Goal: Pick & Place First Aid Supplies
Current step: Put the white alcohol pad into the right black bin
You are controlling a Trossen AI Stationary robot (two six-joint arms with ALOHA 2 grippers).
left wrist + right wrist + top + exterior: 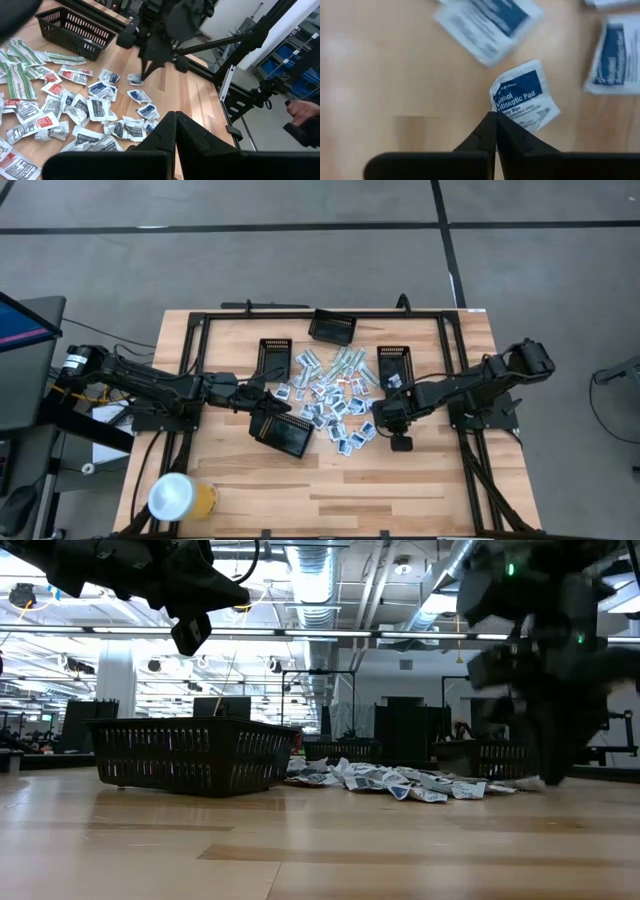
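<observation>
The first aid supplies (330,395) lie as a loose heap of small white packets with blue or red marks and pale green strips in the table's middle. My right gripper (495,117) points down at the heap's near right fringe, shut on a blue-marked antiseptic pad packet (522,97). My left gripper (175,125) hovers level and shut, holding nothing, above a black mesh tray (283,435) that rests on the table left of the heap. My right gripper pinches the blue-marked packet at its edge (496,106) between the two fingertips, which come from above, pointing steeply down. The packet is lifted off the table, slightly crumpled beside the fingers (144,70).
Three more black mesh trays stand at the far side: (332,327), (275,355), (393,363). A black rail frame (185,350) borders the table. A yellow cup (180,498) lies near the front left corner. A person's hand (302,112) shows beyond the table's edge.
</observation>
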